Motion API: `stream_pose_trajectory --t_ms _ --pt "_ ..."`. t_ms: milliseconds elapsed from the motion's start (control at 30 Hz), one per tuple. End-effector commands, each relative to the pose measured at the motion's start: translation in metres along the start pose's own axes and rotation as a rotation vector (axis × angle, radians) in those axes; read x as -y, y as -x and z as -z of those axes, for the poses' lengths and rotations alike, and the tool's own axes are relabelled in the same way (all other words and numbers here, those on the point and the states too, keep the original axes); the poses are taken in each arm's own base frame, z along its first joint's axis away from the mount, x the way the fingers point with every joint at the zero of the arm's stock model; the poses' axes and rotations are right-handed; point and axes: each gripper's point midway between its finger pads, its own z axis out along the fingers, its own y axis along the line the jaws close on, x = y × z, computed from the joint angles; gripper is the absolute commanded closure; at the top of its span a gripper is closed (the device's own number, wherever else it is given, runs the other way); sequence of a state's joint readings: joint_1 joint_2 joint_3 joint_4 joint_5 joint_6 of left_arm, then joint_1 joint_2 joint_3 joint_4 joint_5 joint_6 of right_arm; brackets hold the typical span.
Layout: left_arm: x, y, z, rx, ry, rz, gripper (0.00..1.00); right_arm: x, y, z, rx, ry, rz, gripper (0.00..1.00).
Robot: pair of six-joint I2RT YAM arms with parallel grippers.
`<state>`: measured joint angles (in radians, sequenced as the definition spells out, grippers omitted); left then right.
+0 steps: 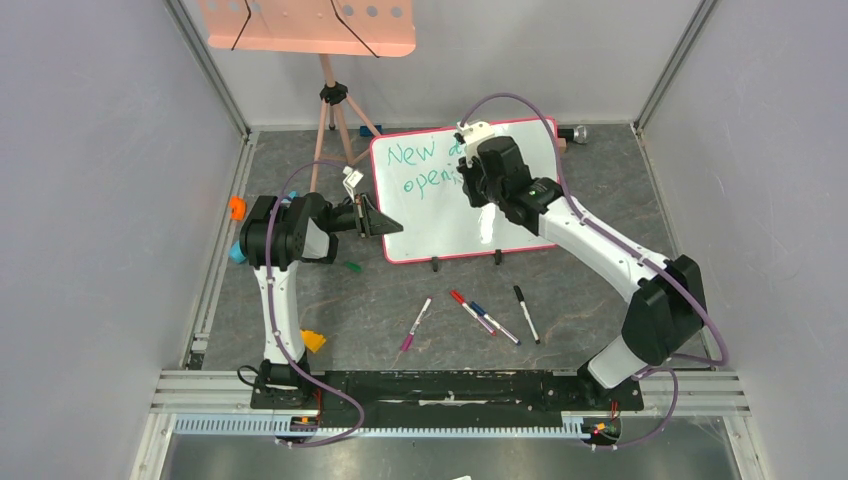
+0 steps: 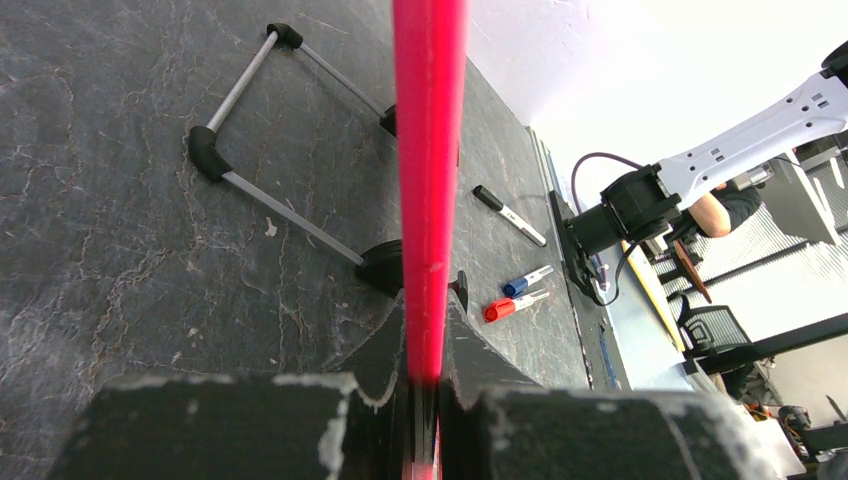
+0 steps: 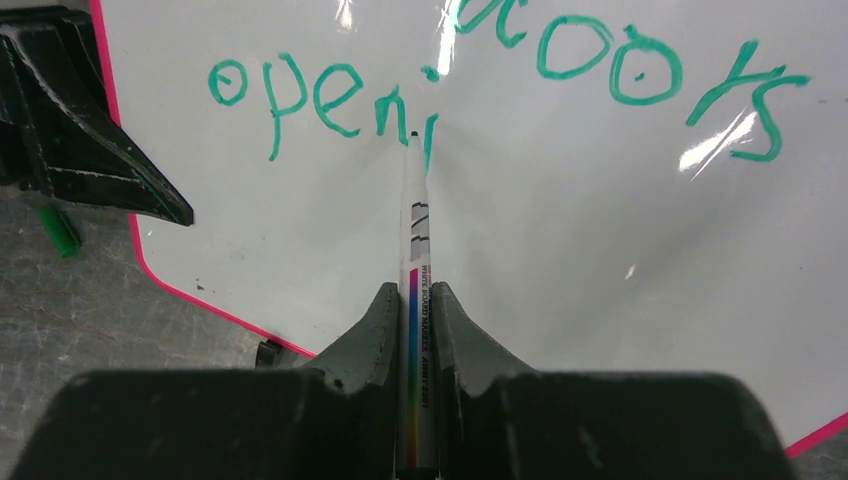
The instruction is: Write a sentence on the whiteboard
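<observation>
left gripper (image 1: 380, 220) near table's middle, fingers clamped on whiteboard (image 1: 450, 225) frame, board standing mid-table, green sentence (image 1: 415, 168) "New doors openi" at its 11 o'clock, right gripper (image 3: 410, 300) pinching marker (image 3: 415, 220), tip at last stroke, loose markers (image 1: 527, 315) at board's 6 o'clock

The right gripper (image 3: 412, 330) is clamping a white marker (image 3: 415, 230) whose tip is meeting the glossy whiteboard (image 3: 600, 280) beside the last green stroke of the sentence (image 3: 330, 95), reading "openi" under "doors".
</observation>
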<state>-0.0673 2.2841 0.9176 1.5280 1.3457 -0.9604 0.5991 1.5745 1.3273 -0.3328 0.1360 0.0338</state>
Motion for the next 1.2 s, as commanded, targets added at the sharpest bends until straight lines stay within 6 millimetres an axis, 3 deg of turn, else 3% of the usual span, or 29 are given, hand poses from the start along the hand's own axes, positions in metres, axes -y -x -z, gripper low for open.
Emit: stream_pose_trajectory --t_ms 0,333,833,1167 --pt "-0.026 0.006 0.004 0.089 0.074 -0.031 0.98 0.005 0.037 0.011 0.082 -0.015 -0.014 1.00" --pt "-0.026 0.006 0.004 0.089 0.074 -0.028 0.98 0.017 0.038 0.004 0.064 -0.069 -0.009 1.00" --pt "-0.026 0.006 0.004 0.088 0.073 -0.028 0.98 0.024 0.019 -0.011 0.009 -0.095 -0.004 1.00" --pt "-0.026 0.005 0.004 0.087 0.073 -0.027 0.98 0.023 -0.013 -0.005 -0.034 -0.080 -0.005 1.00"
